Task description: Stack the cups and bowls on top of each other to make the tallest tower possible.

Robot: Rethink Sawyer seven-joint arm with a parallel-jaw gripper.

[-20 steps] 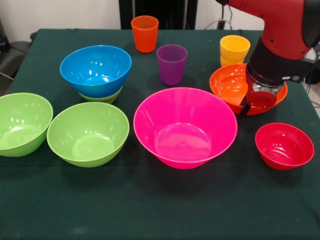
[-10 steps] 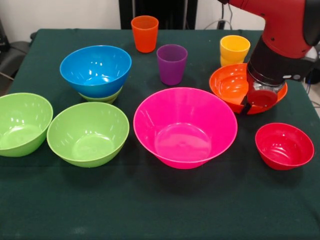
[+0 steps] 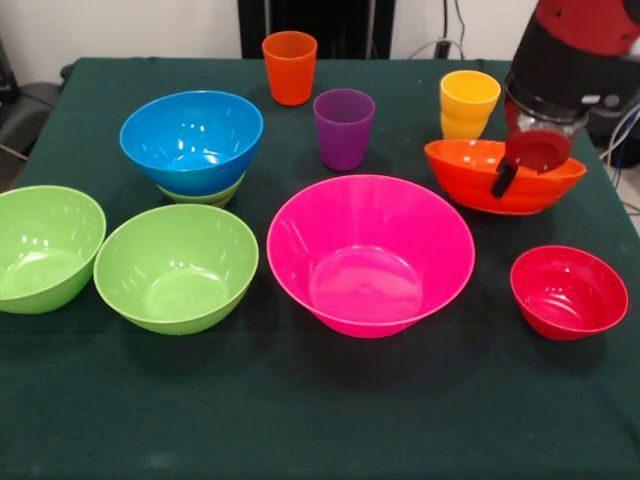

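Note:
My gripper (image 3: 512,172) comes down at the right and is shut on the near rim of the orange bowl (image 3: 470,178), one black finger (image 3: 503,179) showing on the outside of the wall. The bowl hangs tilted, its near rim raised, just above the cloth, in front of the yellow cup (image 3: 468,100). The purple cup (image 3: 343,128) and orange cup (image 3: 290,66) stand upright at the back middle. A blue bowl (image 3: 191,138) sits nested in a lime green bowl (image 3: 205,193) at the back left.
Two more lime green bowls (image 3: 176,266) (image 3: 45,247) sit at the front left. The large pink bowl (image 3: 370,252) fills the middle and a small red bowl (image 3: 568,291) lies at the front right. The dark green tablecloth (image 3: 300,420) runs to the near edge.
The arm has risen, and the orange bowl in its grip has gone from roughly level on the cloth to tilted and slightly higher. Nothing else moved.

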